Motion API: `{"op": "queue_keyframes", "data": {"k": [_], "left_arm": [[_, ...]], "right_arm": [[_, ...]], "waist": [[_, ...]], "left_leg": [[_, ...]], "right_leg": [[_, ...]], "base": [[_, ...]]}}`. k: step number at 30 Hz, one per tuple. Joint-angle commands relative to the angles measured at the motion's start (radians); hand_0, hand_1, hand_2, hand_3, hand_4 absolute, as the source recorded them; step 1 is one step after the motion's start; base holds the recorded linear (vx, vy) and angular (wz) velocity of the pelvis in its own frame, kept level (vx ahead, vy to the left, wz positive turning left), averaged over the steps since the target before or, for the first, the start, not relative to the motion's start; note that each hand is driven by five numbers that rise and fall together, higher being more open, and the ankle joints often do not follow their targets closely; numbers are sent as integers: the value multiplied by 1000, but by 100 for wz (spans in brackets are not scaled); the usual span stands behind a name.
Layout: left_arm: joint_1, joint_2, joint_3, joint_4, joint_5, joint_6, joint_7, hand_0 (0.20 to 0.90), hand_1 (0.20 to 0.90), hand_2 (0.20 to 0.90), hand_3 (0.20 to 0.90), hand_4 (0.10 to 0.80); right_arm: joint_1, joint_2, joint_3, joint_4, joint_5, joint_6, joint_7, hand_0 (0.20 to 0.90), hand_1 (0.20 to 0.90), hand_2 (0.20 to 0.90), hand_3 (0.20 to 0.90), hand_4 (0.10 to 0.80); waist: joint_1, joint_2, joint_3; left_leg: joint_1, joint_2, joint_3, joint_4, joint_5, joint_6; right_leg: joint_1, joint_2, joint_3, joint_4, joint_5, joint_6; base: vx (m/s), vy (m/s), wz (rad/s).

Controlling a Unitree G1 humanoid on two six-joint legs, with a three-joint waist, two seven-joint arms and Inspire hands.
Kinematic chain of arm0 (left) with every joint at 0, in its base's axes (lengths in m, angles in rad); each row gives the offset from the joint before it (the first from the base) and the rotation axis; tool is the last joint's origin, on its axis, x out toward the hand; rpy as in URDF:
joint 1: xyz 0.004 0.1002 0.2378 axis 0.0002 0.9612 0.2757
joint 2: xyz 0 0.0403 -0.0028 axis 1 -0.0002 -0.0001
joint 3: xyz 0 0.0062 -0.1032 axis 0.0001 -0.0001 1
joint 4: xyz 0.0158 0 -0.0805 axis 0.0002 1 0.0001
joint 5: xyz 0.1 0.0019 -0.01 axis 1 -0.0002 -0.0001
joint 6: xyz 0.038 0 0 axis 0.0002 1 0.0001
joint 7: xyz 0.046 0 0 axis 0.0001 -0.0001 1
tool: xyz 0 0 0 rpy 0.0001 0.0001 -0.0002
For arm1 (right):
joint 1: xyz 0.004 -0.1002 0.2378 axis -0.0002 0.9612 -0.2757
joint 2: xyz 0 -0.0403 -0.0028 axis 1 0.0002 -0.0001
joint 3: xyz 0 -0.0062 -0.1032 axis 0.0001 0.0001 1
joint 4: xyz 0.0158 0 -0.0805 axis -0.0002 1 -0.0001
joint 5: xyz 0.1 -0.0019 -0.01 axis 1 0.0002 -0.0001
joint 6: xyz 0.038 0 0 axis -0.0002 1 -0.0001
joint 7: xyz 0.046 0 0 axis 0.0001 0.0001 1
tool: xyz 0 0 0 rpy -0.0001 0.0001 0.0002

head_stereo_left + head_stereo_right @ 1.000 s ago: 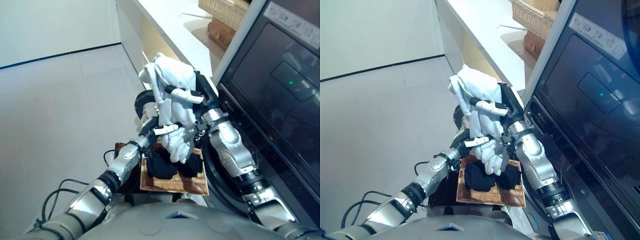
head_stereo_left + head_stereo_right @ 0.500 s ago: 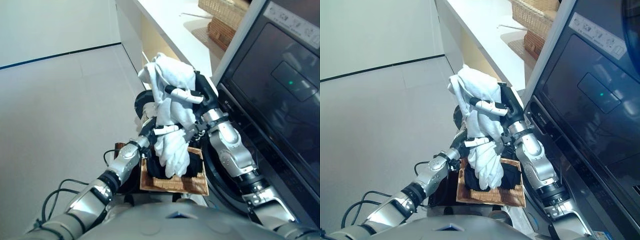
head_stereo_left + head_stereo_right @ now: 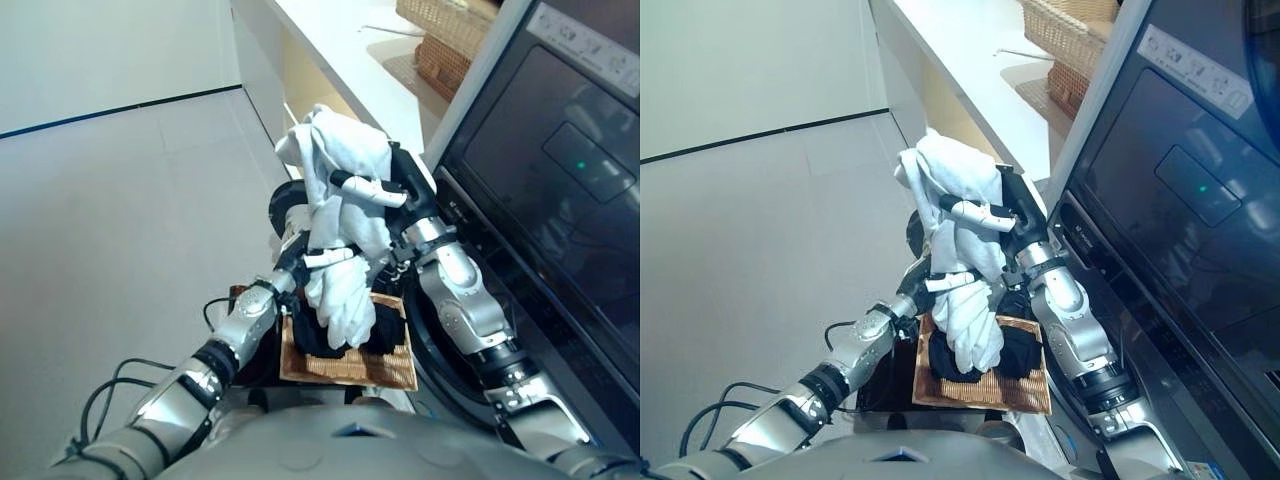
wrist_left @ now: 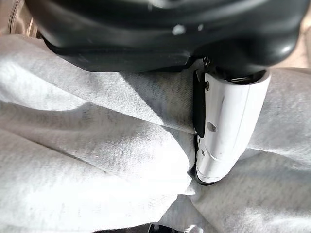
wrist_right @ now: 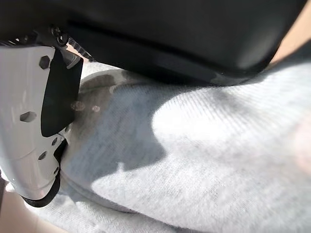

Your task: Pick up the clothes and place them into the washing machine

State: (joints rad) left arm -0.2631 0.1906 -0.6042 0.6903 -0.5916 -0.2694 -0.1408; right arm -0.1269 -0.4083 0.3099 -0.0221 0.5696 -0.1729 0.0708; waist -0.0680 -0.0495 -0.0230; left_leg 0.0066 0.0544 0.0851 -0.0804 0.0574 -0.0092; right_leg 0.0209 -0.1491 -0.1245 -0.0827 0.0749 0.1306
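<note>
Left eye view: we see both hands grasping one bundled white garment (image 3: 340, 215) and holding it up in the air. Our right hand (image 3: 395, 190) clutches the upper bulk of the cloth; its white-covered thumb lies across the front of the fabric, and the garment bulges out above and beyond the fingers. Our left hand (image 3: 310, 258) grips the same garment lower down, thumb pressed over the folds, and the loose end of the cloth hangs below those fingers. In the left wrist view the white thumb (image 4: 226, 126) presses into grey-white fabric that fills the space past the fingers, and the right wrist view shows the same kind of clamp on cloth. Beneath the hanging end sits a woven basket (image 3: 395, 372) with dark clothes (image 3: 320, 335) in it; the white cloth's tip reaches down to the dark pile. Just beside the right hand's far side stands the dark-fronted washing machine (image 3: 560, 180). Beyond the fingers runs a white worktop (image 3: 350, 50) carrying wicker baskets (image 3: 445, 45).
</note>
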Motion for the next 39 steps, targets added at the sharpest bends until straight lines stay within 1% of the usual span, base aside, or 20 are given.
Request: {"op": "queue_keyframes", "data": {"k": [1, 3, 5, 6, 10, 15, 21, 26, 34, 35, 36, 39], "left_arm": [[-178, -6, 76, -13, 19, -135, 28, 200, 200, 200, 200, 300], [-179, 5, 105, 0, 19, -140, 40, 200, 200, 200, 200, 300], [-182, 10, 113, 5, 23, -143, 44, 200, 200, 200, 200, 300], [-188, 21, 134, 15, 27, -149, 50, 200, 200, 200, 200, 300], [-191, 40, 174, 26, 37, -160, 64, 200, 200, 200, 200, 300], [-219, 60, 212, 58, 49, -170, 84, 200, 200, 200, 200, 300], [-248, 93, 256, 67, 53, -183, 92, 200, 200, 200, 200, 300], [-268, 112, 273, 55, 45, -184, 91, 200, 200, 200, 200, 300], [-290, 122, 292, 69, 52, -188, 93, 200, 200, 200, 200, 300], [-289, 123, 295, 67, 52, -187, 91, 200, 200, 200, 200, 300], [-289, 125, 297, 64, 54, -187, 92, 200, 200, 200, 200, 300], [-294, 128, 304, 65, 54, -190, 95, 200, 200, 200, 200, 300]], "right_arm": [[-35, 44, -104, -189, 53, -137, 51, 200, 200, 200, 200, 300], [0, 45, -111, -194, 53, -134, 68, 200, 200, 200, 200, 300], [14, 46, -113, -193, 52, -133, 72, 200, 200, 200, 200, 300], [33, 45, -113, -191, 55, -132, 86, 200, 200, 200, 200, 300], [67, 49, -115, -183, 90, -128, 129, 200, 200, 200, 200, 300], [95, 55, -118, -180, 157, -128, 184, 200, 200, 200, 200, 300], [140, 52, -121, -138, 150, -119, 223, 200, 200, 200, 200, 300], [159, 50, -122, -57, 137, -104, 233, 200, 200, 200, 200, 300], [153, 27, -105, -50, 114, -89, 265, 205, 205, 205, 205, 304], [156, 26, -108, -58, 106, -90, 264, 864, 864, 864, 864, 775], [158, 25, -112, -57, 101, -88, 262, 900, 900, 900, 900, 800], [163, 26, -126, -61, 116, -89, 274, 900, 900, 900, 900, 800]], "waist": [[21, -38, -86], [18, -37, -85], [16, -36, -85], [13, -36, -85], [10, -34, -85], [5, -32, -85], [0, -31, -87], [-3, -29, -87], [-6, -27, -86], [-6, -27, -86], [-6, -28, -86], [-7, -28, -86]], "left_leg": [[20, 23, -11, -7, -51, -68], [22, 23, -10, -7, -51, -68], [23, 23, -8, -7, -51, -69], [25, 24, -6, -7, -52, -69], [28, 26, -2, -7, -53, -70], [31, 26, 0, -7, -53, -72], [31, 27, 1, -7, -53, -74], [34, 27, 1, -7, -54, -74], [36, 27, 4, -7, -54, -74], [36, 27, 4, -7, -54, -74], [35, 27, 5, -7, -54, -74], [35, 28, 5, -7, -54, -75]], "right_leg": [[-58, -57, 0, 33, 8, 44], [-59, -56, 2, 33, 8, 44], [-59, -56, 3, 33, 9, 44], [-60, -56, 6, 34, 8, 44], [-60, -54, 10, 32, 8, 44], [-60, -52, 9, 31, 6, 44], [-59, -50, 9, 31, 6, 44], [-61, -48, 11, 33, 6, 42], [-62, -49, 14, 31, 8, 43], [-62, -48, 15, 31, 8, 42], [-62, -48, 15, 31, 8, 42], [-62, -48, 15, 31, 7, 42]], "base": [[0, 0, 0], [0, 0, 0], [0, 0, 0], [0, 0, 0], [1, -2, -3], [-3, -2, -5], [0, 0, 0], [0, 0, 0], [0, 0, 0], [0, 0, 0], [0, 0, 0], [0, 0, 0]]}}
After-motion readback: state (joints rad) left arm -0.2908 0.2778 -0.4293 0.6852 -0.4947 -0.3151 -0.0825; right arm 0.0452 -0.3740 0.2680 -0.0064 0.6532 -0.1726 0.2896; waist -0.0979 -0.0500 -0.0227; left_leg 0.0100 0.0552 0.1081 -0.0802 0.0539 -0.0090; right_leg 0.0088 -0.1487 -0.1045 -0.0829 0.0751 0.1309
